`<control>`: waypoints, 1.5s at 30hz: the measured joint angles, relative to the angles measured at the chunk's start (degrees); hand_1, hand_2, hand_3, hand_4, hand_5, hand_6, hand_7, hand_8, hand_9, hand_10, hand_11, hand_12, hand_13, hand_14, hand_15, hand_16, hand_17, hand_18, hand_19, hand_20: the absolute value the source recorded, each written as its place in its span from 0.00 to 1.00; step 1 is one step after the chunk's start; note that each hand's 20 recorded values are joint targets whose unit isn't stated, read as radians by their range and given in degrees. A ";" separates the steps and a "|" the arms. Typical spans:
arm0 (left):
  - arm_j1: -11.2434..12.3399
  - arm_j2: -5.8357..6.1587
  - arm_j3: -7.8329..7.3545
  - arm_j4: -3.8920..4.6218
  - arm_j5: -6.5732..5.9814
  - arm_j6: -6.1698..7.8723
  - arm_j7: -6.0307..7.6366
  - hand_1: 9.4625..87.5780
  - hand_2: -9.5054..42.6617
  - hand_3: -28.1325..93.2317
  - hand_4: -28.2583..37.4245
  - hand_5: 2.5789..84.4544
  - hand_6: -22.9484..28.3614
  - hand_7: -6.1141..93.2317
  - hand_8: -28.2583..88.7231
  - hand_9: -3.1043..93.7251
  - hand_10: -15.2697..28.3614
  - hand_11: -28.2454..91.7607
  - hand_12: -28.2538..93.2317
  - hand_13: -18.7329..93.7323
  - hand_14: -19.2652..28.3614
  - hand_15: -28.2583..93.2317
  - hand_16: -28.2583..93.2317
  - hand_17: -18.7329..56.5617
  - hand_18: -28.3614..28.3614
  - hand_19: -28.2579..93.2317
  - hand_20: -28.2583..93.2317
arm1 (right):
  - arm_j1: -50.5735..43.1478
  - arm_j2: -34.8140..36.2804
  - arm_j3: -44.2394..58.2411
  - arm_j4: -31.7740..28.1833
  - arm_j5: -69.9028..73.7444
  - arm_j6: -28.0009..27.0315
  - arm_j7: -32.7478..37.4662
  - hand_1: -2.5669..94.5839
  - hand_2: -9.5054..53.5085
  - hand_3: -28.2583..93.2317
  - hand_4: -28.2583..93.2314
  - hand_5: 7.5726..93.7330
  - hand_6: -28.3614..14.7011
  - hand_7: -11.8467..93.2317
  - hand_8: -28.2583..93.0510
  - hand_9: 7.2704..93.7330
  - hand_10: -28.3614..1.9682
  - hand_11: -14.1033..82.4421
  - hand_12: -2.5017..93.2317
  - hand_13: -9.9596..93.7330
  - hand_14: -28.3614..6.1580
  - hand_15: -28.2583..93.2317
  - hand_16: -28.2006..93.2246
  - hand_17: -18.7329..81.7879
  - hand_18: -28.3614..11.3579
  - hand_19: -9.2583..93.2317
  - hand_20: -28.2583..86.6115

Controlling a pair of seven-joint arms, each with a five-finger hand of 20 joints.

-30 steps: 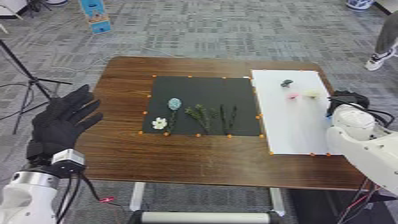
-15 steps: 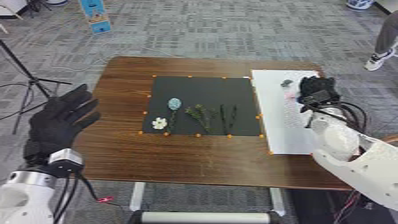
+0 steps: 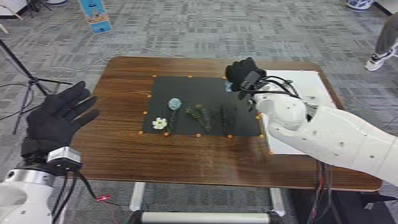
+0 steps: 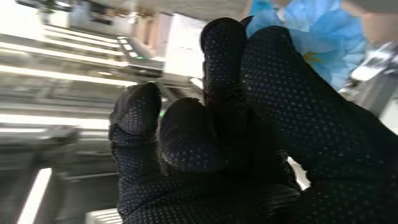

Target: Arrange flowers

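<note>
Clock as per head view, black mat [image 3: 202,87] centre. Right hand [image 3: 243,74] at 1 o'clock, over mat's edge; thumb and a fingertip nearly closed, pinching blue flower [image 4: 330,40], other fingers part curled. Stem on it? Can't tell. Left hand [image 3: 60,107] off table, 9 o'clock, fingers loosely spread, nothing held. White flower [image 3: 159,123] at 8, speckled blue head [image 3: 174,104] at 9, green sprig [image 3: 200,116] near 6, dark stems [image 3: 228,116] at 4. Step looks like placing the bloom, likely above those stems. Go low, petals up, light pinch, part thumb slowly, lift straight; dragging glove could shift stems.
</note>
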 measured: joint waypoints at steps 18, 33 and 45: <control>-0.41 0.33 0.69 -0.15 0.00 0.13 0.75 0.13 0.07 0.83 0.00 0.39 0.52 0.26 0.16 0.30 0.61 0.40 0.38 0.36 0.68 0.45 0.26 0.11 0.89 0.59 0.33 | 8.23 -12.70 -12.20 2.72 0.36 -2.80 0.96 0.58 0.00 0.90 0.00 0.78 0.76 0.53 0.22 0.88 0.78 0.40 0.53 0.78 0.64 0.96 0.54 0.52 0.23 0.90 0.69; -1.67 0.65 1.40 0.34 0.00 0.12 0.80 0.13 0.07 0.83 0.00 0.38 0.52 0.26 0.16 0.30 0.61 0.40 0.38 0.36 0.68 0.45 0.26 0.11 0.89 0.59 0.33 | 7.42 -15.34 -13.37 5.42 -1.64 -8.38 1.86 0.57 0.00 0.91 0.00 0.77 0.77 0.53 0.22 0.88 0.78 0.39 0.53 0.77 0.64 0.96 0.54 0.51 0.24 0.89 0.69; -1.12 0.65 1.25 0.10 0.00 0.09 0.74 0.13 0.08 0.82 0.00 0.39 0.52 0.26 0.16 0.30 0.61 0.40 0.38 0.36 0.68 0.45 0.26 0.11 0.89 0.59 0.33 | 5.59 -15.36 -11.56 5.43 -3.18 -13.93 2.29 0.56 0.00 0.88 0.00 0.71 0.80 0.51 0.21 0.84 0.80 0.37 0.54 0.75 0.63 0.96 0.54 0.49 0.25 0.88 0.70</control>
